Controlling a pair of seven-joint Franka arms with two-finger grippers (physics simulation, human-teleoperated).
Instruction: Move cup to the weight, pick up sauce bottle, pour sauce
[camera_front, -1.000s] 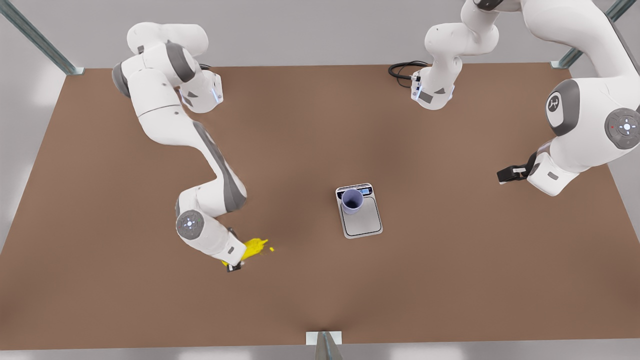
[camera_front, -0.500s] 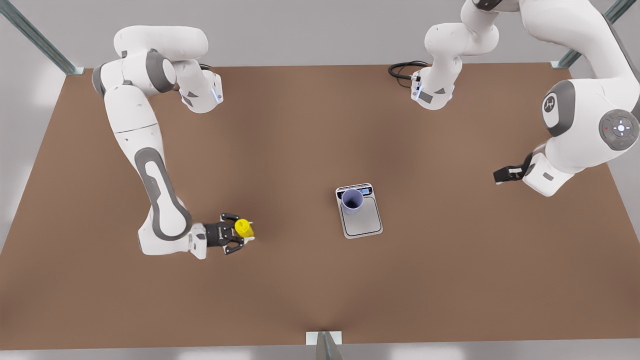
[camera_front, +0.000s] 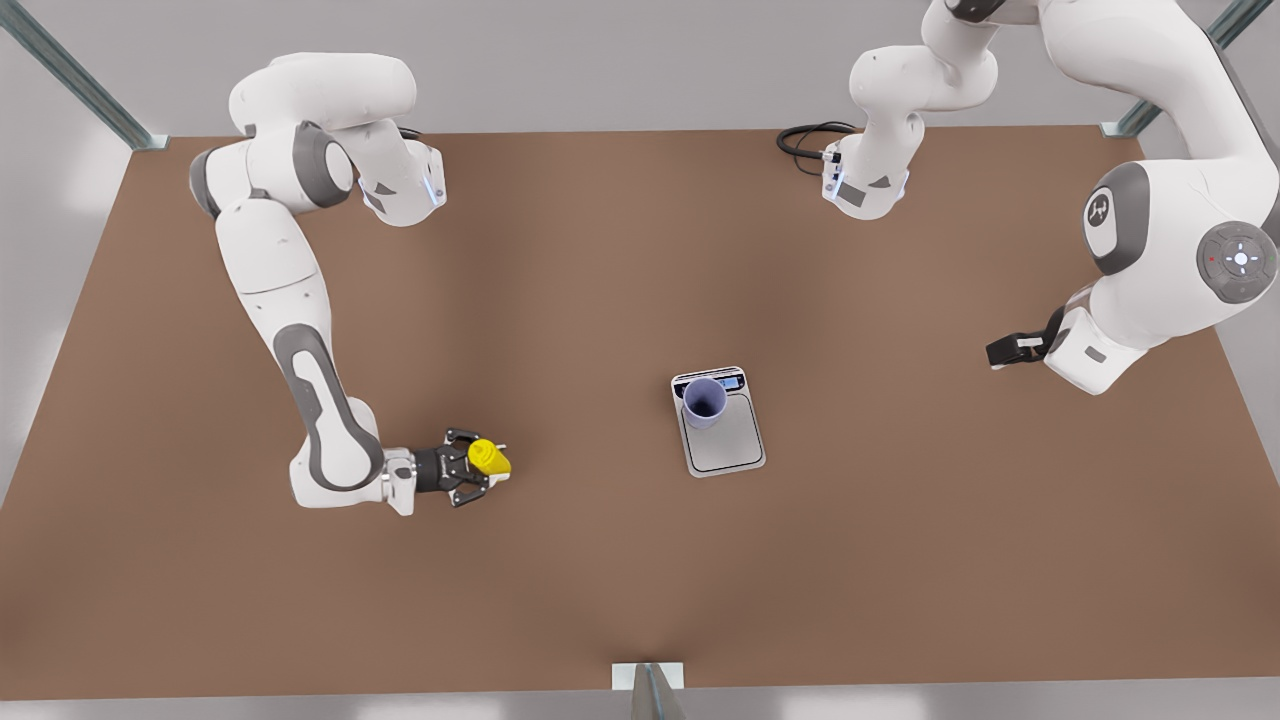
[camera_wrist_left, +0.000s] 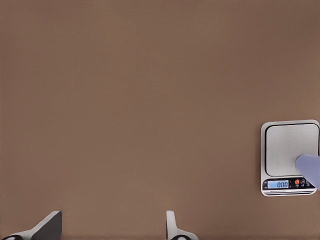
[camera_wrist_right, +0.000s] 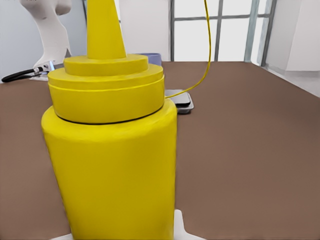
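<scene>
I am watching the right gripper closing on the sauce bottle, which is sitting well off the kitchen scale toward the front view's left, low over the table. The right wrist view is showing the bottle upright between the fingers, nozzle up, with the scale behind it. The cup is standing on the scale, at its display end. The left gripper is waiting well away from the scale toward the front view's right, fingers spread wide and empty. I am judging the bottle light, smooth and squeezable, so I am favouring a gentle mid-body hold, below the cap, to avoid squirting sauce early.
</scene>
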